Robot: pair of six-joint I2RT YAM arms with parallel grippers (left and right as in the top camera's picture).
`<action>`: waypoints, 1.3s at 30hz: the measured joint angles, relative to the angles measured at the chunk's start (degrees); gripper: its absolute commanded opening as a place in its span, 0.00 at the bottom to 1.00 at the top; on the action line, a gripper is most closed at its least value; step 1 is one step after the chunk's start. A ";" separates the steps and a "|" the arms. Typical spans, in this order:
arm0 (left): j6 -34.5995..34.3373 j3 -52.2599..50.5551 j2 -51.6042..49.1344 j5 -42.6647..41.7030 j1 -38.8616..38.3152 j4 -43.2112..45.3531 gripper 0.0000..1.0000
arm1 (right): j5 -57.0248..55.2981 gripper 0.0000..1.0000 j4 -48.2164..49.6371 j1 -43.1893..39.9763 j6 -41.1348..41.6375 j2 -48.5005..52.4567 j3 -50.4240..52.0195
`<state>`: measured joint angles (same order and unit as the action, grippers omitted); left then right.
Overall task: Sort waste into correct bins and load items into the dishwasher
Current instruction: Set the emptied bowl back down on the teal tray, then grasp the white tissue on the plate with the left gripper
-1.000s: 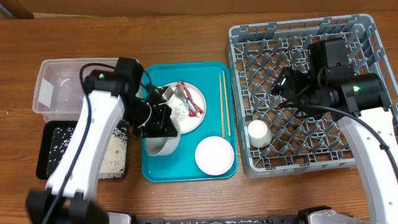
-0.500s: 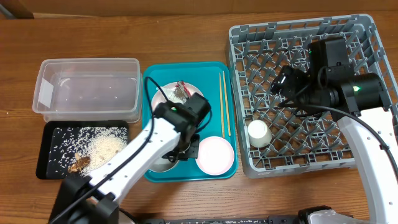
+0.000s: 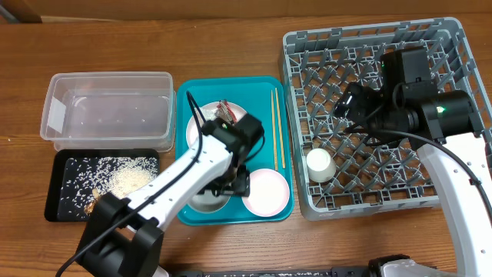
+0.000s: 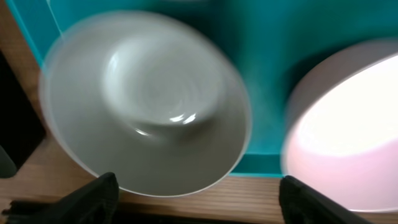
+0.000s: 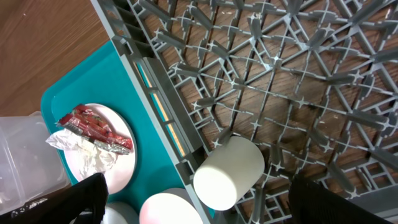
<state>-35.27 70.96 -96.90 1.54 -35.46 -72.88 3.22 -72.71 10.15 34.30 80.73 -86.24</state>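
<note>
A: Left gripper (image 4: 198, 191): jaws spread wide, nothing held. Its 2 dark fingertips (image 4: 99, 196) show at the bottom corners of the wrist view, hanging over the whitish round bowl (image 4: 149, 106).

B: Where does that bowl sit?

A: Mouth up on the teal plastic serving tray (image 3: 265, 86), near the tray's front edge. It is blurred in the wrist view. The pink round bowl (image 3: 265, 192) is just beside it to the right, on the same tray.

B: And the other arm?

A: Right gripper (image 5: 198, 194): also wide open, holding nothing, above the large grey plastic lattice dish rack (image 3: 453, 46). The small white cup (image 5: 229, 173) is in the rack by its left wall, toward the front corner. Upright or tipped, I cannot tell.

B: What else is on the tray?

A: The pale round plate (image 5: 121, 169) is at the back, carrying the crumpled white and red-striped wrappers (image 5: 90, 134). The 2 thin wooden chopsticks (image 3: 277, 127) lie side by side along the tray's right edge.

B: Bins?

A: The clear plastic rectangular tub (image 3: 108, 108) is left of the teal tray. The shallow black rectangular tray (image 3: 65, 173) sits in front of the tub and holds loose white rice grains (image 3: 127, 178) and a few brown scraps (image 3: 96, 198).
</note>
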 measured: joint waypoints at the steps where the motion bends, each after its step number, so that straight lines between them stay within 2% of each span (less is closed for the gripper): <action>1: 0.44 2.10 0.00 0.02 0.61 -0.11 0.91 | 0.00 0.95 0.02 0.00 -0.04 0.00 0.00; 4: 1.77 7.23 0.02 0.85 2.95 1.90 0.92 | -0.02 0.95 0.02 0.00 -0.02 0.00 0.00; 7: 5.20 9.03 0.02 2.38 6.21 8.61 0.81 | 0.00 0.96 0.00 0.00 -0.02 0.00 0.00; 11: 10.29 9.09 -1.09 3.32 11.17 14.99 0.77 | 0.00 0.96 0.02 0.00 -0.04 0.00 0.00; 16: 13.49 9.11 -8.02 3.72 15.54 16.35 0.75 | -0.02 0.96 0.00 0.00 -0.04 0.00 0.00; 21: 17.09 9.11 -15.32 2.82 16.48 18.32 0.65 | -0.02 0.96 0.07 0.00 -0.04 0.00 0.00; 22: 17.88 9.11 -16.37 2.40 16.48 18.62 0.61 | -0.02 0.96 0.09 0.00 -0.04 0.00 0.00; 23: 18.60 9.11 -17.09 2.03 16.48 18.97 0.51 | -0.02 0.96 0.07 0.00 -0.04 0.00 0.00; 24: 19.28 9.11 -17.68 1.79 16.48 19.39 0.36 | -0.02 0.96 0.09 0.00 -0.04 0.00 0.00; 25: 19.58 9.11 -18.10 1.49 16.48 19.91 0.16 | -0.02 0.96 0.13 0.00 -0.02 0.00 0.00; 26: 20.04 9.11 -18.27 1.29 16.48 20.28 0.04 | 0.00 0.96 0.09 0.00 -0.04 0.00 0.00; 30: 20.79 9.62 -18.29 0.11 16.48 18.03 0.04 | -0.02 0.96 0.00 0.00 -0.02 0.00 0.00; 32: 20.61 11.43 -18.29 -0.50 16.48 13.42 0.04 | 0.00 0.96 -0.17 0.00 -0.04 0.00 0.00; 35: 20.00 18.38 -18.25 -1.20 16.92 4.20 0.04 | 0.00 0.95 -0.22 0.00 -0.04 0.00 0.00; 37: 19.63 27.56 -17.79 -1.44 17.77 -2.99 0.04 | -0.02 0.96 -0.15 0.00 -0.02 0.00 0.00; 39: 19.32 33.97 -16.72 0.00 19.06 -6.51 0.04 | 0.00 0.96 -0.11 0.00 -0.02 0.00 0.00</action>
<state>-15.94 104.92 -113.62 1.54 -16.40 -79.40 3.22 -72.82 10.15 34.28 80.73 -86.24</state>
